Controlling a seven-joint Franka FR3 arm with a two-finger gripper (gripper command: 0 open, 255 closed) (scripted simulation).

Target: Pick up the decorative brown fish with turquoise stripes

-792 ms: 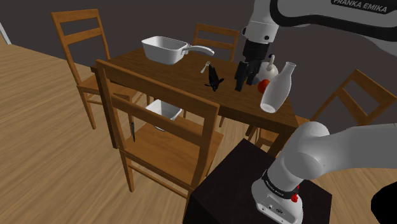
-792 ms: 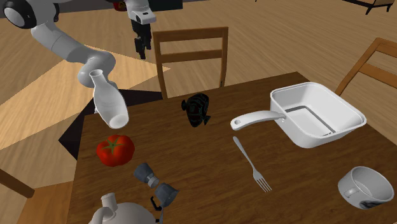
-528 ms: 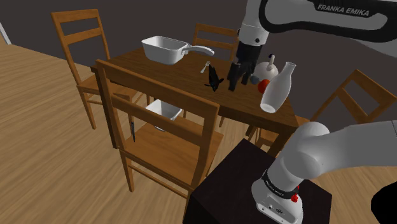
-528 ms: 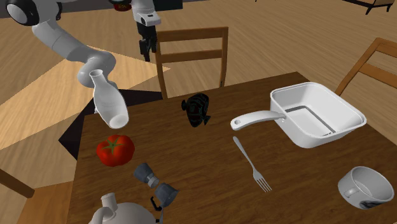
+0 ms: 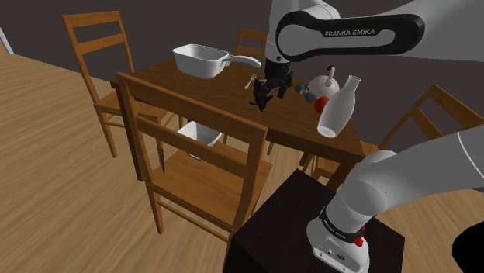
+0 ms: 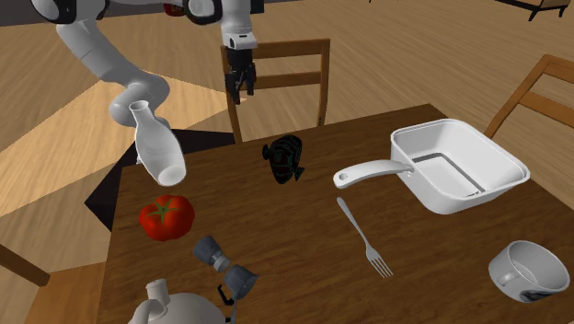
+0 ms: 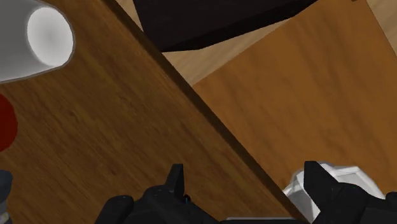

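Near the table [image 6: 304, 253] edge, the gripper [image 6: 241, 89] hung with fingers [image 7: 175, 184] spread. Dropping there, it could miss the fish [image 6: 287, 158] or knock it off.

Black fish [image 6: 285, 158] with turquoise stripes; red tomato [image 6: 166, 216]; white pan [image 6: 373, 171]

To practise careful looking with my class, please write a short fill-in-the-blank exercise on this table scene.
1. The gripper is ____, holding nothing.
2. The dark fish rests on the wooden ____.
3. The white pan has its handle pointing toward the ____.
4. The only red thing there is a ____.
Missing words: open; table; fish; tomato.
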